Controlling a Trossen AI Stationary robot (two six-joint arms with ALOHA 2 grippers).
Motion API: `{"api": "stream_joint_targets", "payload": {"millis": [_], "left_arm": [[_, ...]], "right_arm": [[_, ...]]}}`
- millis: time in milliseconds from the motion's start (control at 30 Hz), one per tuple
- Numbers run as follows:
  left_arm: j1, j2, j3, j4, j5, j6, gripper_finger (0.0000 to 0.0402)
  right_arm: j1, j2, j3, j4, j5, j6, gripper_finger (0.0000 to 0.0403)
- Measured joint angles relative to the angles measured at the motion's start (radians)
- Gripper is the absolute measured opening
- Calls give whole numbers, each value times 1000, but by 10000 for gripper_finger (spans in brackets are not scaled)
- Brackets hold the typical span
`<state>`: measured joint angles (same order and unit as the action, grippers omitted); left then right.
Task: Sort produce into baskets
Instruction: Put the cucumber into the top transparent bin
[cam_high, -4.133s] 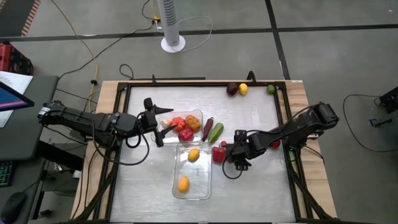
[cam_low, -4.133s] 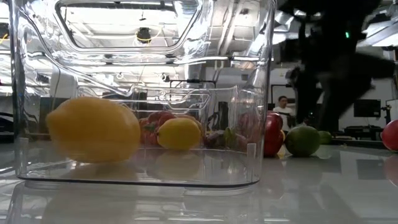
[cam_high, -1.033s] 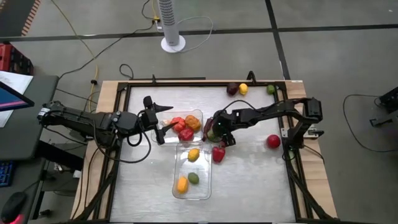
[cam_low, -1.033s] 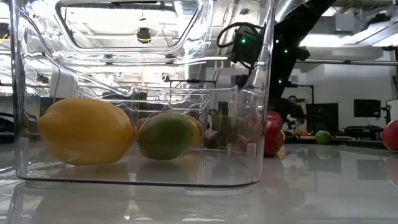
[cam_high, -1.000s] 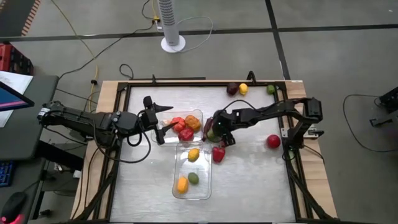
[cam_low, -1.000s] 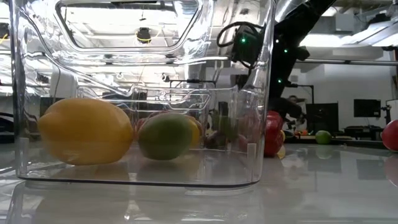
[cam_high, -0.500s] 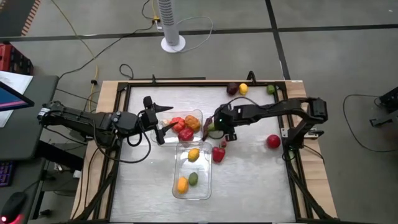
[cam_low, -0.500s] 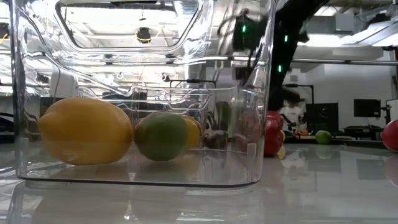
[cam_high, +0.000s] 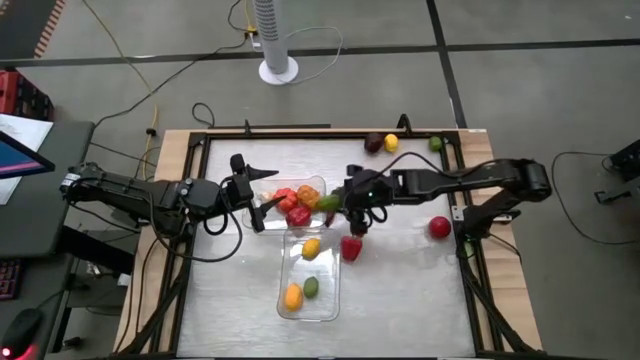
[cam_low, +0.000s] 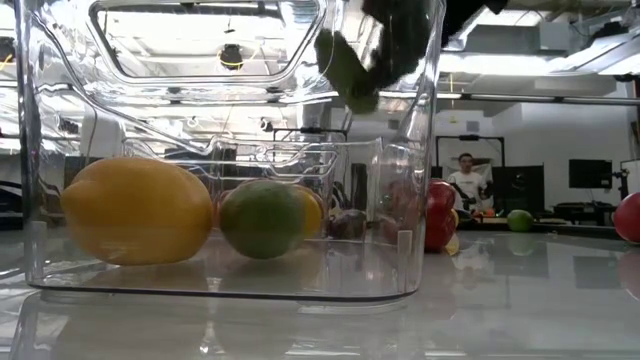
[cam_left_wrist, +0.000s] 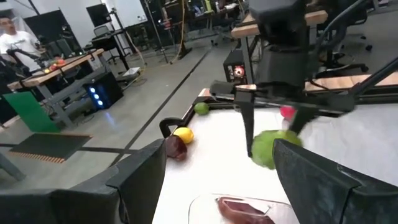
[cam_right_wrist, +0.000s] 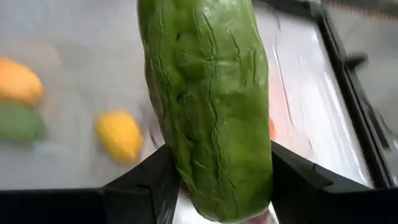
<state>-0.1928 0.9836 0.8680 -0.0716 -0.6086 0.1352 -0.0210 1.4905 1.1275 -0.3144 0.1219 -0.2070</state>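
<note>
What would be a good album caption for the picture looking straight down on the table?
Right gripper carries a green cucumber beside the far basket; left gripper waits at its other side.

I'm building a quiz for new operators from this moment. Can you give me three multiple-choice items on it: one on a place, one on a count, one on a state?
1. Where is the right pincer?
A. by the far basket's right end
B. over the table's near edge
C. beside the fan base

2. How many pieces lie in the near basket?
A. one
B. three
C. six

3. What is the right pincer doing?
A. standing open and empty
B. gripping the green cucumber
C. gripping a red pepper

Answers:
1 A: the high view puts it at that basket's right end.
2 B: a yellow lemon, an orange-yellow piece and a green lime lie inside.
3 B: the right wrist view shows the cucumber between its fingers.
</note>
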Motion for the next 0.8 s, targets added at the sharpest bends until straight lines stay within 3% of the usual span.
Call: {"api": "stream_joint_targets", "payload": {"millis": [233, 367, 800], "left_arm": [[0, 0, 0, -15, 0, 10, 280], [0, 0, 0, -14, 0, 8, 280], [0, -1, 0, 0, 1, 21, 280]], "right_arm": [[83, 96, -1, 202, -272, 23, 231], [130, 139, -1, 219, -280, -60, 232], [167, 200, -1, 326, -332, -79, 232]]}}
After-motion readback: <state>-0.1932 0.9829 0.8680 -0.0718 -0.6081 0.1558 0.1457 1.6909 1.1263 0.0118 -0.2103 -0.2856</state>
